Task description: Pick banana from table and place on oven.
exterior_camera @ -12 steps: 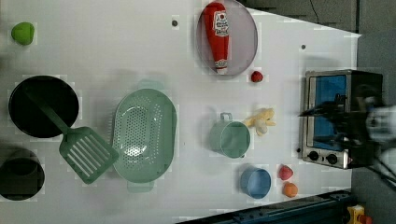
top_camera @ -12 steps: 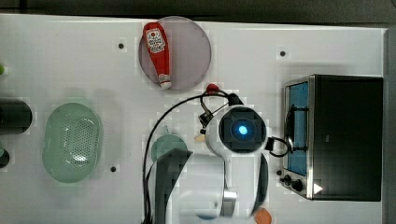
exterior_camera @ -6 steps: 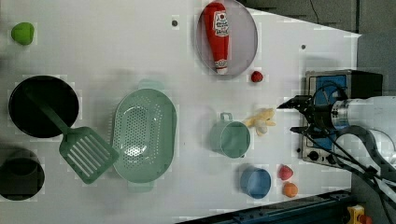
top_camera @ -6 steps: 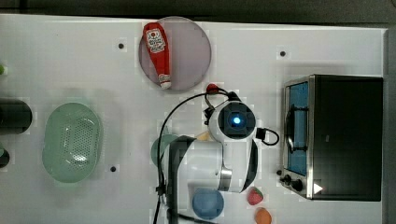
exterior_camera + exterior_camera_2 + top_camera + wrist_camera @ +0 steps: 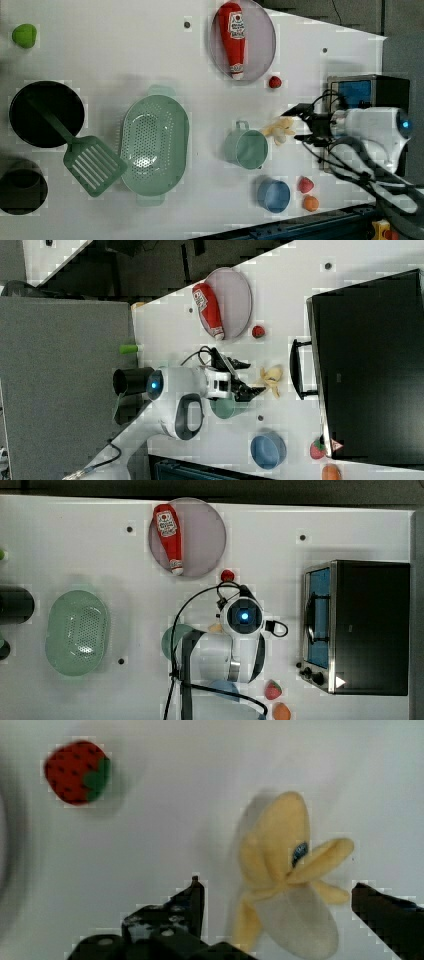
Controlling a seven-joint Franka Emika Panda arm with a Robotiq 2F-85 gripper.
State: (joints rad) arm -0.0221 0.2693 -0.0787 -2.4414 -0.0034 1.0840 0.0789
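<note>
Bright, even light washes the table (image 5: 60, 540) almost featureless white, with soft shadows hugging each object. In the wrist view the banana (image 5: 285, 885) casts a faint shadow toward ten o'clock. The strawberry (image 5: 75, 777) there is blurred, and all views look blocky.

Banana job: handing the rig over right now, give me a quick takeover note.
Gripper: open, jaws one on each side of the banana in the wrist view, not closed on it.
Banana: lies on the table, between the green cup and the oven in the left view. Partly peeled toy.
Oven: at the top view's right, door shut, black top bare.
Done: approach and lining up over the banana.
Left: close on the banana, lift, carry to the oven, set it on top.
Nearby: a strawberry on the table, apart from the banana.
</note>
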